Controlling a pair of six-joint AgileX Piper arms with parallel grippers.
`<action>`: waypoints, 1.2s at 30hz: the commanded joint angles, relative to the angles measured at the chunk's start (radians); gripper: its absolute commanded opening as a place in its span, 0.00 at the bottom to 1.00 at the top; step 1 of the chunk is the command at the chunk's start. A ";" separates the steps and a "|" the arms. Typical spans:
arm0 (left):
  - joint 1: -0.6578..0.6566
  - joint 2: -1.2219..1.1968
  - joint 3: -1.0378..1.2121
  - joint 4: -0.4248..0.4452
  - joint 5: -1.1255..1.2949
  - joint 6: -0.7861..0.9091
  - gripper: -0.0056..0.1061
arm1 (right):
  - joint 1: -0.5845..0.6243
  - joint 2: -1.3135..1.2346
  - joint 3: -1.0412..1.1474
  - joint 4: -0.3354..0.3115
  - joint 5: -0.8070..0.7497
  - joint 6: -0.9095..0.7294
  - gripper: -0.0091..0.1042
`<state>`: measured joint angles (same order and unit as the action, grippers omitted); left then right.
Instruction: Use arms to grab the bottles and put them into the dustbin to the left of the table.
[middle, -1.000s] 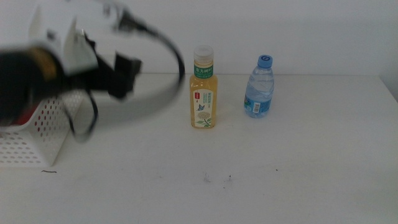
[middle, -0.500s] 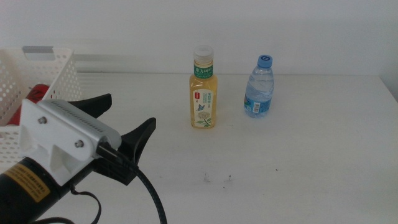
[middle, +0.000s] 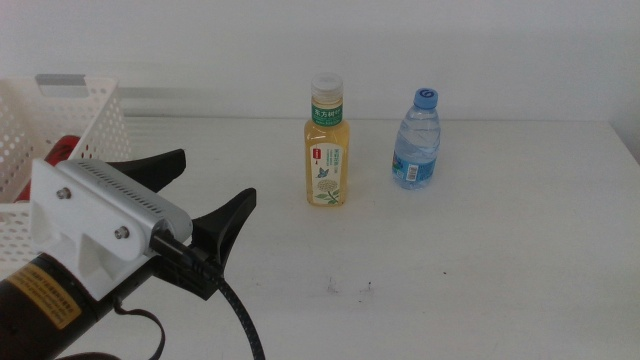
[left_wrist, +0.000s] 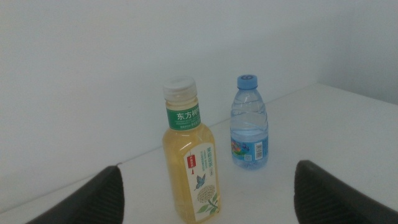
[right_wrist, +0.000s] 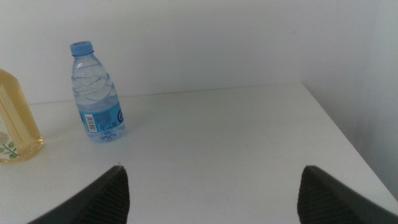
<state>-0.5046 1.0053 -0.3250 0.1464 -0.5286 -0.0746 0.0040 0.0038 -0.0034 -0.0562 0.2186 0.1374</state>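
The yellow tea bottle (middle: 327, 150) and the clear blue-capped water bottle (middle: 417, 145) stand upright near the back of the table (middle: 480, 260). My left gripper (middle: 212, 180) hovers at the front left with its jaws open and nothing between them, pointing toward the tea bottle (left_wrist: 189, 162), which stands some way ahead with the water bottle (left_wrist: 249, 127) beyond it. A red can (middle: 62, 148) shows inside the white dustbin (middle: 85, 115) at the left. My right gripper (right_wrist: 212, 171) is open and empty, out of the middle view, facing bare table to the right of the water bottle (right_wrist: 96, 99).
The table's right edge (right_wrist: 348, 149) runs close past the right gripper. A white wall rises behind the bottles. Small dark specks (middle: 350, 288) mark the tabletop in front of the tea bottle.
The left gripper swung from over the dustbin down to the front left of the table, then edged slightly toward the tea bottle. Both bottles stayed put.
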 joint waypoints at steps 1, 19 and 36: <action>-0.004 -0.004 0.004 0.003 -0.014 -0.013 0.89 | -0.005 -0.004 0.003 -0.012 -0.010 -0.003 0.86; -0.004 0.452 -0.017 0.030 -0.333 -0.118 0.89 | -0.005 -0.004 0.003 -0.012 -0.010 -0.003 0.86; -0.035 0.887 -0.421 -0.077 -0.312 -0.113 0.89 | -0.005 -0.004 0.003 -0.012 -0.010 -0.003 0.86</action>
<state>-0.5369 1.8587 -0.7174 0.0911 -0.8372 -0.1819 0.0040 0.0038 -0.0034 -0.0562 0.2186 0.1374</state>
